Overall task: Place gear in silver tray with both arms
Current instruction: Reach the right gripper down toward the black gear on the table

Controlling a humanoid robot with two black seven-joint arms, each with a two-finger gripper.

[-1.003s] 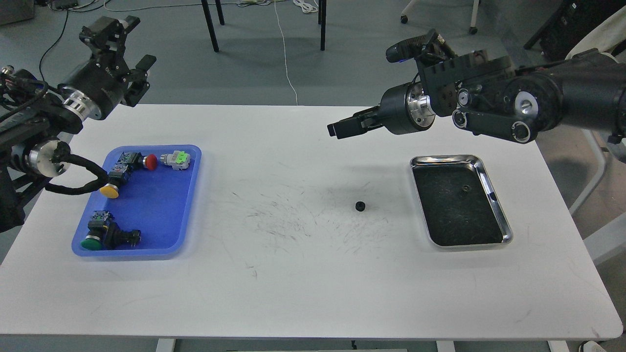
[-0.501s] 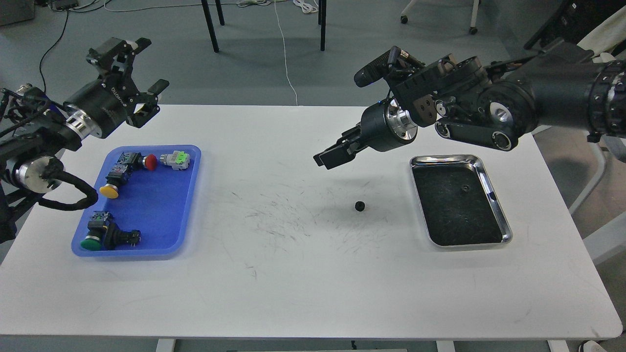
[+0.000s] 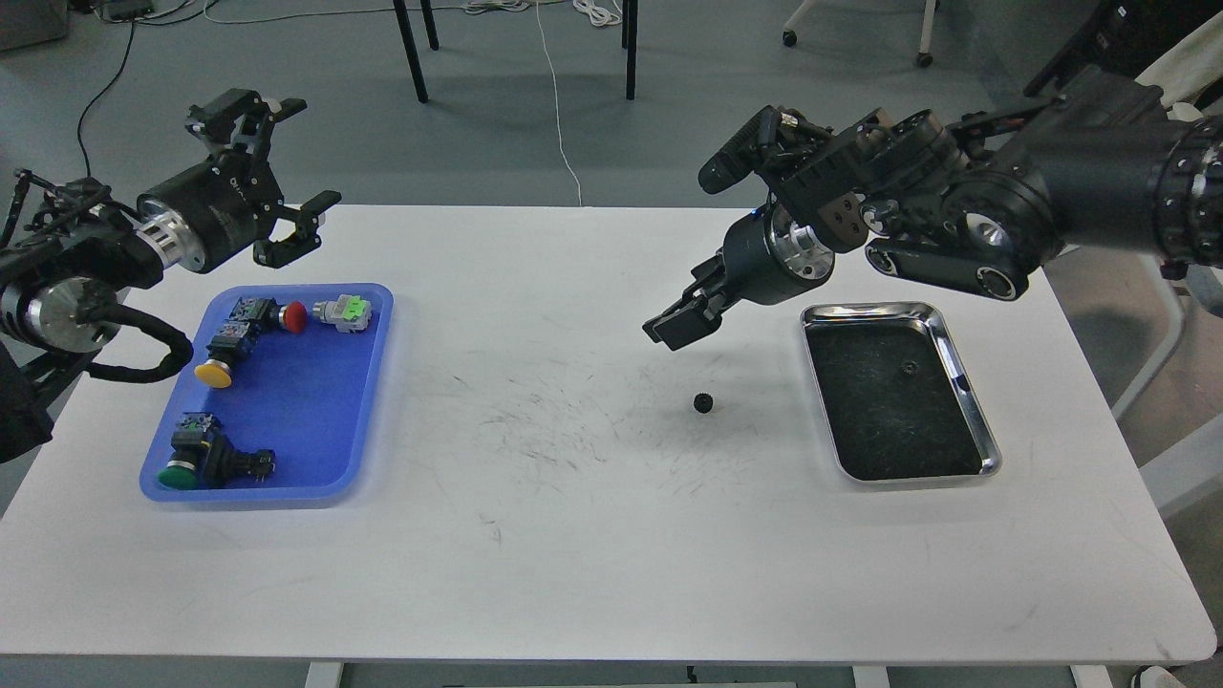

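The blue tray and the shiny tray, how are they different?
The blue tray is plastic-looking and holds colorful push buttons; the shiny tray looks like metal with a dark floor and holds just one small dark part. The blue tray sits on the table's left side, the shiny tray on its right. Both are rectangles with rounded corners.

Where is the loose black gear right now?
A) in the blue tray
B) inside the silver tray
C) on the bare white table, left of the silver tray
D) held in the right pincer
C: the loose black gear lies on the white table, left of the silver tray, below the right pincer, which is not touching it.
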